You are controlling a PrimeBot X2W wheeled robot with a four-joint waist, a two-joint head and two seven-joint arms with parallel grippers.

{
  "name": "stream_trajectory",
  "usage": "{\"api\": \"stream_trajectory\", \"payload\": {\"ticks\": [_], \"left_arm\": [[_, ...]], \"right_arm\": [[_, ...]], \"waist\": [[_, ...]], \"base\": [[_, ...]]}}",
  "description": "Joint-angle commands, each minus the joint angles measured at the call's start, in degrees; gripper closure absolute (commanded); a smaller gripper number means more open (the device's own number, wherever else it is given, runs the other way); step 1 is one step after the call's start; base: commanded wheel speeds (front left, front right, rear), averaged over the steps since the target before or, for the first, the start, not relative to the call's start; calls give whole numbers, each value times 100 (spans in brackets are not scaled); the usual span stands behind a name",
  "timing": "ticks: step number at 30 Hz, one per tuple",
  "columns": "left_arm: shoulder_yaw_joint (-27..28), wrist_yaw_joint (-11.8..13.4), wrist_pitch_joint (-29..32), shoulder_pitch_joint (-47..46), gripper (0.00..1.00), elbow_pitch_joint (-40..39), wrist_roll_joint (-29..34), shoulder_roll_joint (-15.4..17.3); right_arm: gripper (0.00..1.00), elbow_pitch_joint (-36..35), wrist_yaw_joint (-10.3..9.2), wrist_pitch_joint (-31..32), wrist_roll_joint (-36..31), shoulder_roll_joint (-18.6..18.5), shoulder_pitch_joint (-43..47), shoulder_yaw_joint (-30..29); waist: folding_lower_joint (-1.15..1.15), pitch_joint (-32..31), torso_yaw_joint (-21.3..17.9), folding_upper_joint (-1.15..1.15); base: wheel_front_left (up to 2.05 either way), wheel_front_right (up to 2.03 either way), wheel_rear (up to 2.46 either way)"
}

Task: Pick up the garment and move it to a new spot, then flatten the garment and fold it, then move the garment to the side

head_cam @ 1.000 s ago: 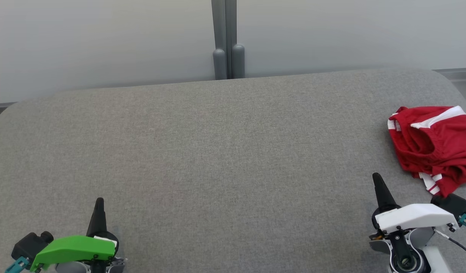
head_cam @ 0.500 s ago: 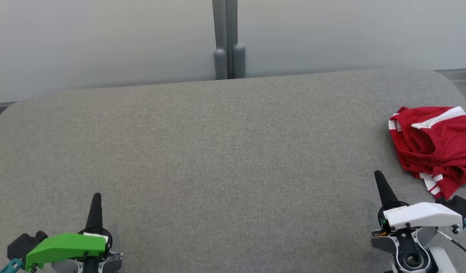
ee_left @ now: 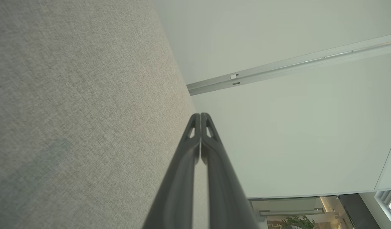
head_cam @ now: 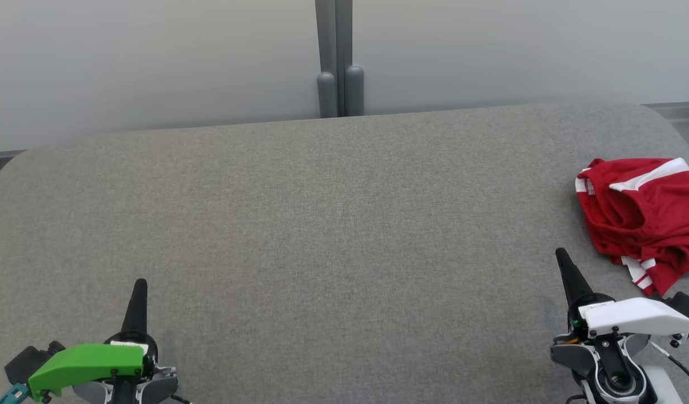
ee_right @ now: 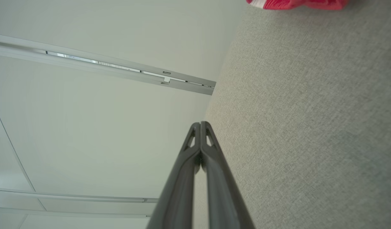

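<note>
A red garment (head_cam: 647,219) with white stripes lies crumpled at the right edge of the grey padded table (head_cam: 333,224); a corner of the garment (ee_right: 294,3) shows at the top of the right wrist view. My right gripper (head_cam: 560,255) is shut and empty, standing just to the left of and nearer than the garment, apart from it. In the right wrist view its fingers (ee_right: 200,124) are pressed together. My left gripper (head_cam: 139,283) is shut and empty at the near left of the table, far from the garment. Its fingers (ee_left: 200,116) touch at their tips.
A pale wall runs behind the table, with a grey post (head_cam: 339,56) at its middle. The table's far corners are rounded. The garment reaches past the right edge of the head view.
Both grippers have crept slightly away from me across the table. The head view has shifted a little. The garment has not moved.
</note>
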Motion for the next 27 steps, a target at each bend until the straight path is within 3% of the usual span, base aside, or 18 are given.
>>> {"api": "stream_trajectory", "payload": {"ticks": [1,27], "left_arm": [[39,-36,37,-142,100,-77,-190,46],[139,-93,324,-152,100,-277,-1267,52]], "right_arm": [[100,-80,3,43,177,-34,45,-25],[100,-263,2,334,1368,-38,95,-117]], "waist": [[0,0,2,0],[0,-1,27,0]], "base": [[0,0,0],[0,0,0]]}}
